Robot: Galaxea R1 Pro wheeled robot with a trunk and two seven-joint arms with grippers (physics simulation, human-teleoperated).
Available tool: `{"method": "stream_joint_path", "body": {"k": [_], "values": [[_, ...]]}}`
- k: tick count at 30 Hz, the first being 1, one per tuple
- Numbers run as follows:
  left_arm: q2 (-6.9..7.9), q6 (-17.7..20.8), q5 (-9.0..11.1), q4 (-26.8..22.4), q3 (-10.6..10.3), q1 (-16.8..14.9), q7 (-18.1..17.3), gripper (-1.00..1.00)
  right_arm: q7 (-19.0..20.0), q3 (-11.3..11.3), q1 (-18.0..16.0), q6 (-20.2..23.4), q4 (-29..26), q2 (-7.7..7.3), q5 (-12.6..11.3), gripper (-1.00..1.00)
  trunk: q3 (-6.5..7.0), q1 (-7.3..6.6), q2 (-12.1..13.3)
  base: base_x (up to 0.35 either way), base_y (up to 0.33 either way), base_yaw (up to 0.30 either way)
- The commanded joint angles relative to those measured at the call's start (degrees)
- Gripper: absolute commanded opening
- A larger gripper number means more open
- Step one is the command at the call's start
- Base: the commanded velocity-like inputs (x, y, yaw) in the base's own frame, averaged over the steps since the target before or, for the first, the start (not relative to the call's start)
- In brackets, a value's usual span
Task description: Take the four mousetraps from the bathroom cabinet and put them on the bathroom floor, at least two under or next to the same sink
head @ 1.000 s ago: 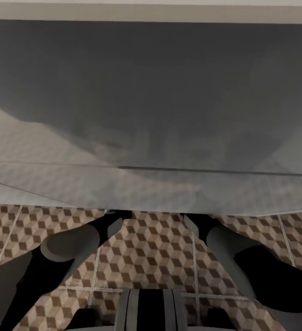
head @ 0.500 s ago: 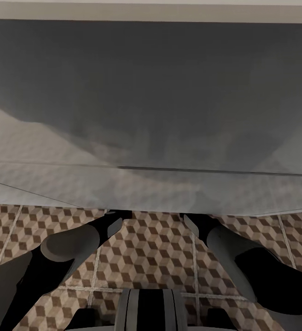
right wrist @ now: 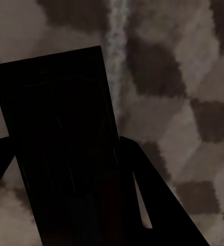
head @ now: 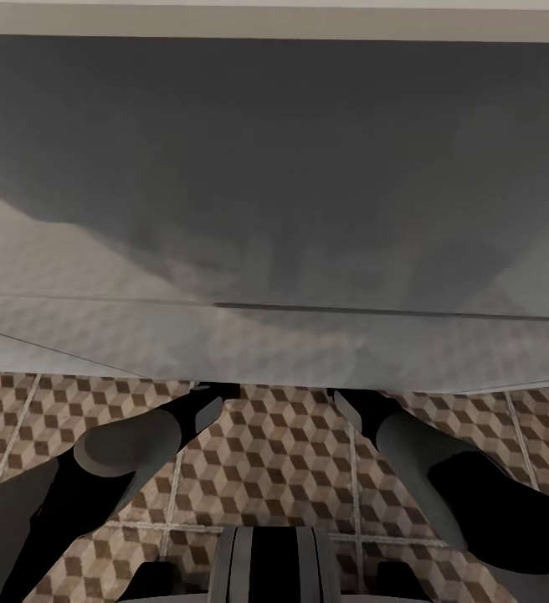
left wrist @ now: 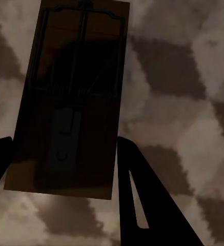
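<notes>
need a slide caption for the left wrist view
Left gripper holds a mousetrap between its fingers above the cube-patterned bathroom floor.

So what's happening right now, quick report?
Left gripper shut on a mousetrap. Right gripper shut on another mousetrap. Both reach under the sink, over tiled floor. No obstruction seen.

A broad grey glossy surface [head: 274, 167] spans the head view, under a pale strip [head: 274, 21].
</notes>
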Motion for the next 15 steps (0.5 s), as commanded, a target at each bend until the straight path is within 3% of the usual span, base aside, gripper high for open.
{"method": "stream_joint_path", "body": {"k": [1,7,8,15], "values": [[0.02,0.02,0.12,-0.13,-0.39,-0.05,0.33,-1.00,-0.37,0.24,-2.09,0.28,-1.04,-0.02,-0.74,-1.00,-0.02,-0.03,-0.02,0.000,0.000,0.000],[0.02,0.02,0.12,-0.13,-0.39,-0.05,0.33,-1.00,-0.37,0.24,-2.09,0.28,-1.04,-0.02,-0.74,-1.00,-0.02,-0.03,-0.02,0.000,0.000,0.000],[0.02,0.02,0.12,-0.13,-0.39,-0.05,0.33,-1.00,-0.37,0.24,-2.09,0.28,-1.04,-0.02,-0.74,1.00,-0.02,-0.03,-0.02,0.000,0.000,0.000],[0.02,0.02,0.12,-0.13,-0.39,-0.05,0.33,-1.00,-0.37,0.21,-2.09,0.28,-1.04,-0.02,-0.68,1.00,-0.02,-0.03,-0.02,0.000,0.000,0.000]]}}
